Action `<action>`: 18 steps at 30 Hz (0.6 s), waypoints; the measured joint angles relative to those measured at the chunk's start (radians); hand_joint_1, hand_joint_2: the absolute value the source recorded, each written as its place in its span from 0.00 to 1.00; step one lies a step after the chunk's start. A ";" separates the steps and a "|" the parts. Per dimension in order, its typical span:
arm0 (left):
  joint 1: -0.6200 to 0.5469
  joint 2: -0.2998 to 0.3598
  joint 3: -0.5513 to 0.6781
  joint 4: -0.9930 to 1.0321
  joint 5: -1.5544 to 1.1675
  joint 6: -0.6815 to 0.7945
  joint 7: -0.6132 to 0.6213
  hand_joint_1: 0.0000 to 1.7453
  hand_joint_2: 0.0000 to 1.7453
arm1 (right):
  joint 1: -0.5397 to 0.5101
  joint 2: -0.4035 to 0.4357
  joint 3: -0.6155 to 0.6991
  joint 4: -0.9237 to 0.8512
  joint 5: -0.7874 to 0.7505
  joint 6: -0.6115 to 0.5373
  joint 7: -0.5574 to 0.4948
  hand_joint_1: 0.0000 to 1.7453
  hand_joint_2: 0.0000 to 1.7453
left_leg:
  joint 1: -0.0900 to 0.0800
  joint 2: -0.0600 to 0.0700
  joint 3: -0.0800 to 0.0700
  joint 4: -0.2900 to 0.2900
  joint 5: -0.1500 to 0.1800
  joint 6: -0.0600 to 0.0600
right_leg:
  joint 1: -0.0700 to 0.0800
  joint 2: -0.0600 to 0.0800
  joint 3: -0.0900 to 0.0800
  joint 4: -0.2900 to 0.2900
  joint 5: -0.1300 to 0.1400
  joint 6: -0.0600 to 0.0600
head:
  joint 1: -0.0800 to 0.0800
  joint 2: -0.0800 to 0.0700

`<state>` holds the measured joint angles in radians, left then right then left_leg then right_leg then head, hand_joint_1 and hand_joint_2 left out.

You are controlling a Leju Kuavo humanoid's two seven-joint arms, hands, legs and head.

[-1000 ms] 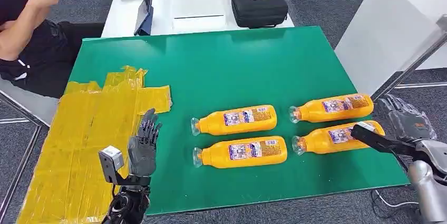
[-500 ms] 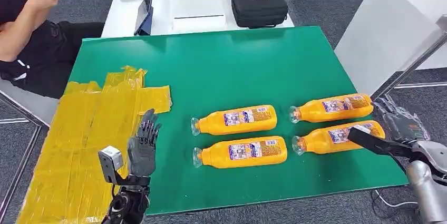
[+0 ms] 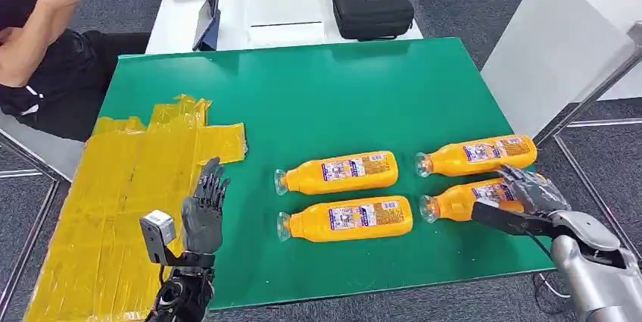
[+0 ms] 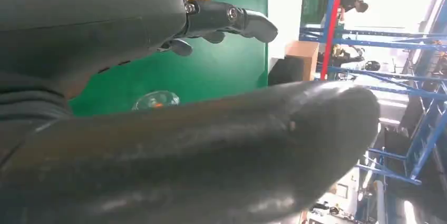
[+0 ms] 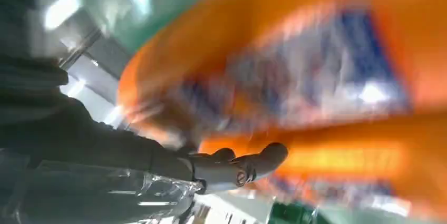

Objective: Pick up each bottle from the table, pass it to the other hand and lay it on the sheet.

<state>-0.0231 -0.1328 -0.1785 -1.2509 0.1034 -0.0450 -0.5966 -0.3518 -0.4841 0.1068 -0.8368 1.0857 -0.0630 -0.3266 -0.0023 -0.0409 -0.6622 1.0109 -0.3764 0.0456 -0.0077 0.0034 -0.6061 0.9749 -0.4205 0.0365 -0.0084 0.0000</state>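
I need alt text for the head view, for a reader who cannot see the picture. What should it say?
Four orange bottles lie on a green table; the right hand reaches over the near right bottle, with no closed grip visible yet. The left hand is raised with fingers apart beside a yellow sheet.

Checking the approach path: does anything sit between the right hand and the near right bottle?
Nothing visible does. The right hand is already over the base end of the near right bottle, fingers above it and thumb in front. The other bottles lie clear.
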 measured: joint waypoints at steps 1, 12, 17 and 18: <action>-0.001 0.000 -0.001 0.001 0.000 0.001 0.000 0.00 0.00 | -0.012 0.003 0.008 0.025 -0.005 0.000 -0.004 0.00 1.00 | 0.000 0.000 0.000 0.000 0.000 0.000 | 0.000 0.000 0.000 0.000 0.000 0.000 | 0.000 0.000; -0.019 0.000 -0.003 0.017 0.000 0.002 0.002 0.00 0.00 | -0.071 0.021 0.048 0.162 -0.024 -0.006 -0.006 0.00 1.00 | 0.000 0.002 0.009 0.000 -0.001 -0.001 | 0.000 0.001 0.007 -0.001 0.000 0.000 | 0.001 0.000; -0.037 0.000 -0.005 0.021 0.003 -0.003 0.018 0.00 0.00 | -0.102 0.034 0.069 0.220 -0.028 -0.006 0.006 0.00 1.00 | 0.000 0.002 0.015 0.000 -0.002 -0.002 | 0.001 0.001 0.009 -0.001 -0.001 -0.001 | 0.001 0.000; -0.040 0.000 -0.006 0.023 0.003 -0.004 0.018 0.00 0.00 | -0.102 0.039 0.071 0.235 -0.031 -0.007 0.012 0.49 1.00 | 0.000 0.002 0.017 0.000 -0.003 -0.002 | 0.001 0.001 0.010 -0.002 -0.001 -0.001 | 0.001 0.000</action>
<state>-0.0631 -0.1324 -0.1846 -1.2280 0.1068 -0.0488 -0.5783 -0.4542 -0.4455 0.1774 -0.6017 1.0544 -0.0698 -0.3144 -0.0019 -0.0391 -0.6456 1.0107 -0.3794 0.0438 -0.0072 0.0049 -0.5958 0.9733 -0.4215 0.0357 -0.0072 0.0000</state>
